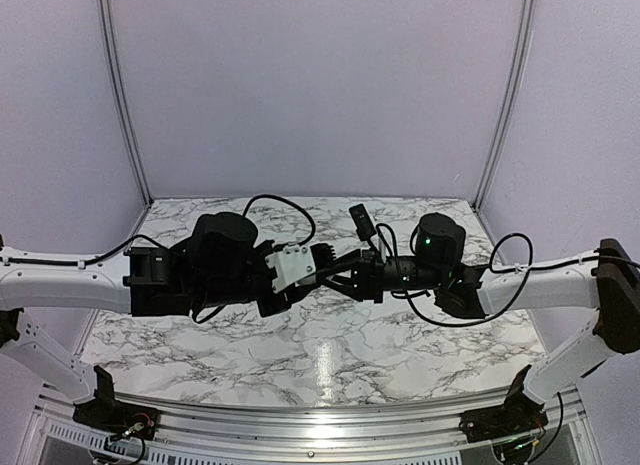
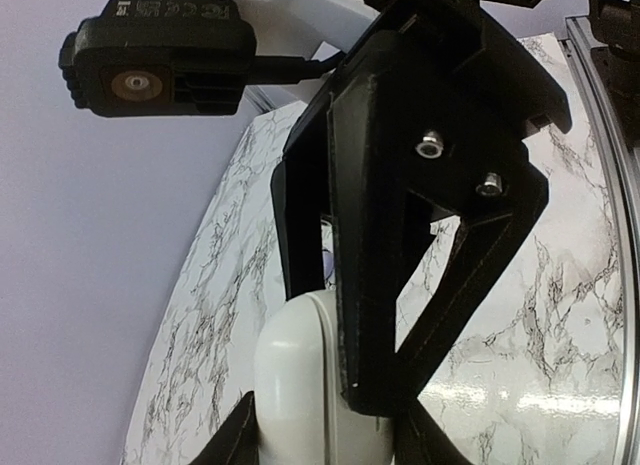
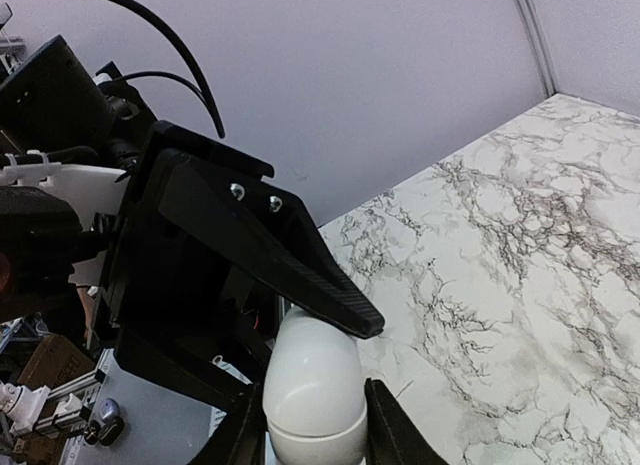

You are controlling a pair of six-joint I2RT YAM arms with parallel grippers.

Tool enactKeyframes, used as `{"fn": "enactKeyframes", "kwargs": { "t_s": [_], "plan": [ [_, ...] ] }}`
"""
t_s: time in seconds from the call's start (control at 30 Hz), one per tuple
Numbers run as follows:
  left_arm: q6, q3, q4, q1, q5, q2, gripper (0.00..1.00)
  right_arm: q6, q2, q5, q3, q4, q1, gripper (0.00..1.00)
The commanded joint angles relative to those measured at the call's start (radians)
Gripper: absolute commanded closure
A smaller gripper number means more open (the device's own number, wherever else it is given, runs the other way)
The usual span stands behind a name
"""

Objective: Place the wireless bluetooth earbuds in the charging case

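Your left claw point(image 2: 320, 440) is standing partly open and is gripping the charging case point(image 2: 295, 375). In the left wrist view its two fingers are pressing on either side of the white, rounded shell, whose domed end is pointing away from the camera. Your right claw point(image 3: 310, 435) is doing the same from the opposite side. In the right wrist view its fingers point(image 3: 388, 433) are narrowly parted and hugging the flanks of the white shell, and the shell's two halves are meeting at a thin seam between them.

You are holding the case between both claws, in the air, well above the marble table point(image 1: 330, 355). It is hanging roughly over the table's middle, where the two arms are meeting tip to tip in the overhead view.

Each claw's black fingers are crossing in front of the other's camera. The right claw's are covering much of the case in the left wrist view, and one left finger point(image 3: 300, 270) is lying across the domed end in the right wrist view. The right wrist camera point(image 2: 150, 60) is showing at the upper left of the left wrist view.

You cannot tell from these views where the earbuds are, because the black fingers are hiding the rest of the case.
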Motion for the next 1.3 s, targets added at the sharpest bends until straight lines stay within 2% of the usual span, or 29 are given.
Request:
{"fn": "enactKeyframes", "kwargs": {
  "t_s": [0.0, 0.13, 0.2, 0.27, 0.4, 0.6, 0.7, 0.8, 0.9, 1.27],
  "plan": [
    [0.005, 0.005, -0.007, -0.004, -0.004, -0.005, 0.76, 0.005, 0.006, -0.032, 0.044, 0.024, -0.001, 0.71],
    [-0.003, 0.002, -0.007, -0.003, -0.009, -0.017, 0.75, -0.013, 0.008, -0.048, 0.037, 0.018, -0.008, 0.72],
    [-0.004, -0.002, -0.007, -0.003, -0.004, -0.02, 0.74, -0.017, 0.005, -0.047, 0.033, 0.02, -0.011, 0.77],
    [-0.012, -0.005, -0.007, -0.003, -0.007, -0.023, 0.67, -0.018, 0.003, -0.049, 0.033, 0.022, -0.014, 0.81],
    [-0.038, -0.018, -0.003, -0.001, 0.004, -0.049, 0.41, -0.034, -0.002, -0.06, 0.032, 0.016, -0.021, 0.86],
    [-0.109, -0.077, 0.009, 0.027, 0.149, -0.154, 0.32, -0.098, -0.016, -0.087, 0.017, -0.004, -0.034, 0.9],
    [-0.171, -0.085, 0.01, 0.061, 0.247, -0.193, 0.35, -0.145, -0.024, -0.105, 0.004, -0.003, -0.034, 0.93],
    [-0.196, -0.084, 0.011, 0.088, 0.333, -0.214, 0.47, -0.185, -0.03, -0.115, 0.0, -0.009, -0.033, 0.96],
    [-0.201, -0.068, -0.006, 0.093, 0.337, -0.195, 0.57, -0.208, -0.036, -0.127, 0.0, -0.011, -0.031, 0.97],
    [-0.221, -0.021, -0.007, 0.109, 0.352, -0.142, 0.6, -0.293, -0.053, -0.127, 0.016, -0.086, -0.005, 1.0]
  ]
}}
